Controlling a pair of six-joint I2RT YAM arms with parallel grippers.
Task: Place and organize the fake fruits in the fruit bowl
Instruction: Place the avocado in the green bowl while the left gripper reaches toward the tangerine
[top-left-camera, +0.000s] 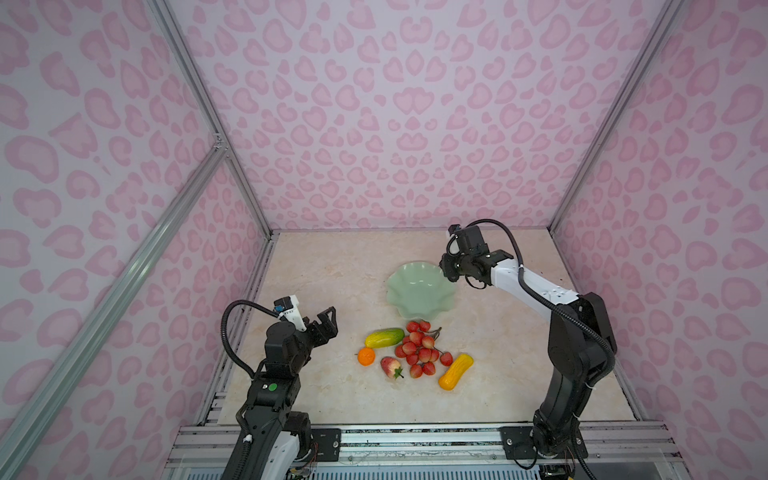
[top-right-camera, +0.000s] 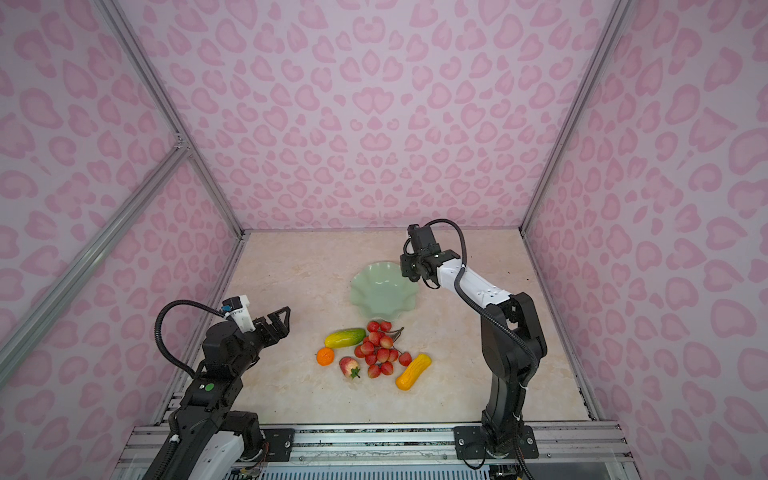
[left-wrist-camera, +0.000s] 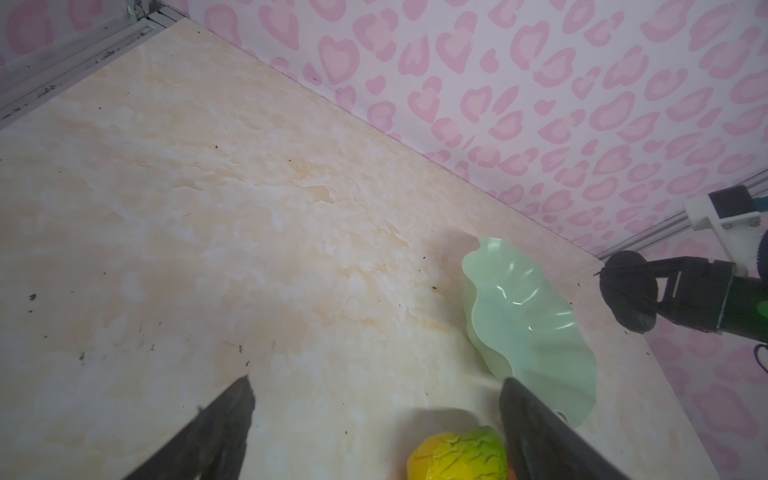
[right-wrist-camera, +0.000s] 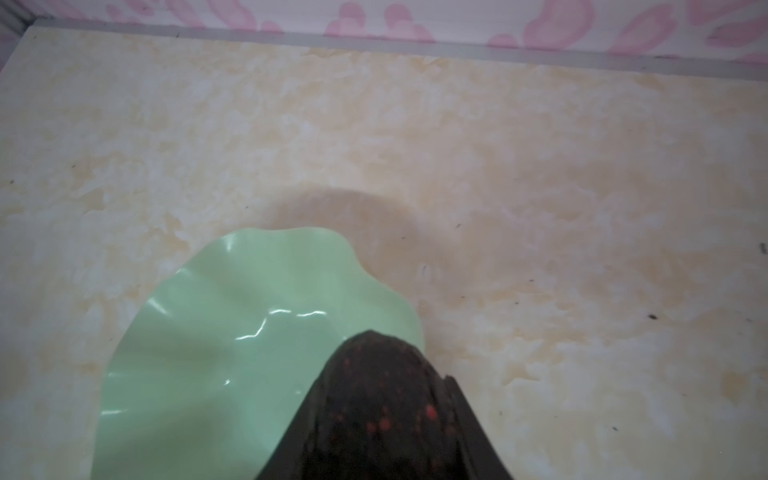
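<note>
Gripping dark oval fruit (right-wrist-camera: 374, 399) in right end effector (top-left-camera: 448, 272) — above fruit bowl (top-left-camera: 394, 287) rim.
Holding left end effector (top-left-camera: 326, 324) spread wide, empty, near yellow-green oblong (top-left-camera: 384, 337).

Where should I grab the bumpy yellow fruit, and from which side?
Probably across its narrow middle, straight down from above. The bumpy yellow fruit lies flat and slanted on the table, both long sides free; only its far end nears the berry cluster.

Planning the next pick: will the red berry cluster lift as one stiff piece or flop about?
Probably floppy: the red berry cluster is many berries on thin dark stems. Unlikely to roll, since it lies sprawled flat.
</note>
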